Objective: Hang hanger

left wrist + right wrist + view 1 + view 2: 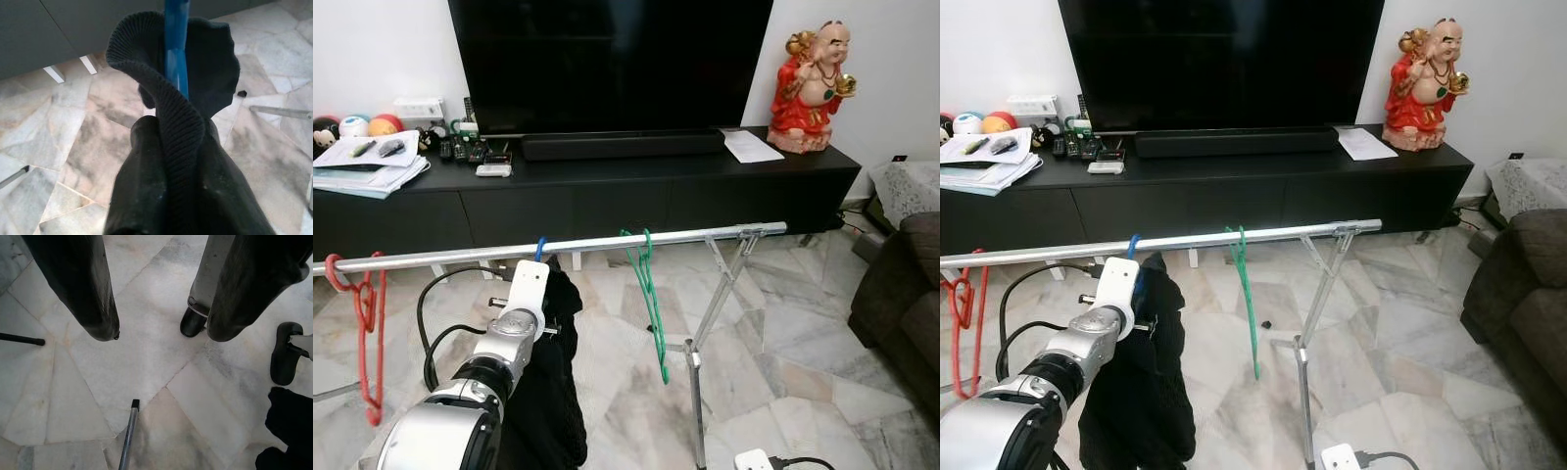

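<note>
Rail [607, 241] of the drying rack runs across mid-frame in the left eye view, from the left edge up to its end right of centre. Far left: red hanger [364, 323] hooked on the rail, hanging bare. Left of centre: left gripper [168, 181], on the silver arm rising from the lower left, sits just under the rail, clenched on the ribbed collar of the black garment [548, 392]. Blue hanger [176, 49] carries that garment; in the left wrist view its blue neck stands straight above the fingers, and in the left eye view its hook [540, 249] reaches the rail. Whether the hook is fully seated over the rail cannot be told. Centre: green hanger [651, 304] on the rail, bare, hanging down toward the floor. Right of it: rack's angled legs [705, 323] on marble tiles. Right gripper [156, 308], in the right wrist view, points down at the marble floor with fingers spread apart, holding nothing.
</note>
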`<state>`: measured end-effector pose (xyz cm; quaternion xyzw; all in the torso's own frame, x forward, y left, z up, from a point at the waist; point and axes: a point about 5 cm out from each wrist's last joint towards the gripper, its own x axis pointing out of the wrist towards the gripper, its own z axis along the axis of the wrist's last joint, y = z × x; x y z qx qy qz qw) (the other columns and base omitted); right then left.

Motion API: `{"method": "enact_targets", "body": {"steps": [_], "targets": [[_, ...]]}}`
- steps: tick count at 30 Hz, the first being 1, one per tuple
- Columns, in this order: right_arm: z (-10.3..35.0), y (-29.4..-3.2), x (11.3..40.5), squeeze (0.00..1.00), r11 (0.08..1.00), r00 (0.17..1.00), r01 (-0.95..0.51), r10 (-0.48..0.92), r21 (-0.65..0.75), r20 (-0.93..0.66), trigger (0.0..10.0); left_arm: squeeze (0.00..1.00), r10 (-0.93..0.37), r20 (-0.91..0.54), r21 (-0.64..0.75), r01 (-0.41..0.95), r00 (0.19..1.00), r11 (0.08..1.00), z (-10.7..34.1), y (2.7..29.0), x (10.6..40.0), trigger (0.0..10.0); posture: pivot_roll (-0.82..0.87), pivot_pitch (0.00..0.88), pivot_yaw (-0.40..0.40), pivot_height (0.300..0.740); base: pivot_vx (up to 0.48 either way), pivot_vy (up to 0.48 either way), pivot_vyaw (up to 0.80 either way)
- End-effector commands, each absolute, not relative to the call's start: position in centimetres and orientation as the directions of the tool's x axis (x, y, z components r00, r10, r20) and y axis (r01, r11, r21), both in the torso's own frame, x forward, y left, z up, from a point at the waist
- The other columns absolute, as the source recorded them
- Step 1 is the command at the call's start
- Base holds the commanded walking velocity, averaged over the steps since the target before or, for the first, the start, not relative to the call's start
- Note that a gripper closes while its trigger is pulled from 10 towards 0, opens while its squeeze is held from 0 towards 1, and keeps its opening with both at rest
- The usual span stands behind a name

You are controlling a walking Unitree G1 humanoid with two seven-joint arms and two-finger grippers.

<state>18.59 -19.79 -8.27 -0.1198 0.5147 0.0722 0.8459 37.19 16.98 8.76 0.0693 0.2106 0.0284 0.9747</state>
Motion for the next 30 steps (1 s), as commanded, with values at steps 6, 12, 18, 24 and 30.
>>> {"method": "enact_targets", "body": {"steps": [6, 12, 18, 24, 30], "targets": [[-8.0, -19.7, 19.2, 0.0, 0.956, 0.469, -0.261, 0.002, -0.137, -0.883, 10.0, 1.0, 0.066, -0.327, 0.109, -0.032, 0.943, 0.994, 8.8, 17.3, 36.9, 10.0, 0.04, 0.0, -0.035, 0.74, 0.0, 0.0, 0.0], [-7.9, -19.6, 19.4, 0.0, 0.954, 0.472, -0.268, 0.006, -0.137, -0.882, 10.0, 1.0, 0.028, -0.246, 0.157, 0.011, 0.969, 0.987, 9.6, 17.3, 36.6, 10.0, 0.06, 0.0, -0.041, 0.74, 0.0, 0.0, 0.0], [-7.9, -19.6, 19.4, 0.0, 0.952, 0.473, -0.272, 0.007, -0.138, -0.881, 10.0, 1.0, -0.103, -0.135, 0.212, 0.13, 0.986, 0.969, 10.5, 17.1, 35.0, 10.0, 0.07, 0.0, -0.044, 0.74, 0.0, 0.0, 0.0], [-7.8, -19.8, 19.5, 0.0, 0.949, 0.472, -0.28, 0.006, -0.144, -0.882, 10.0, 1.0, -0.145, -0.069, 0.228, 0.157, 0.987, 0.961, 10.5, 18.8, 31.2, 10.0, 0.09, 0.0, -0.052, 0.74, 0.0, 0.0, 0.0], [-7.8, -19.9, 19.5, 0.0, 0.947, 0.476, -0.281, -0.005, -0.157, -0.879, 10.0, 1.0, -0.178, -0.048, 0.194, 0.184, 0.983, 0.964, 10.5, 19.6, 28.5, 10.0, 0.1, 0.0, -0.055, 0.74, 0.0, 0.0, 0.0]]}}
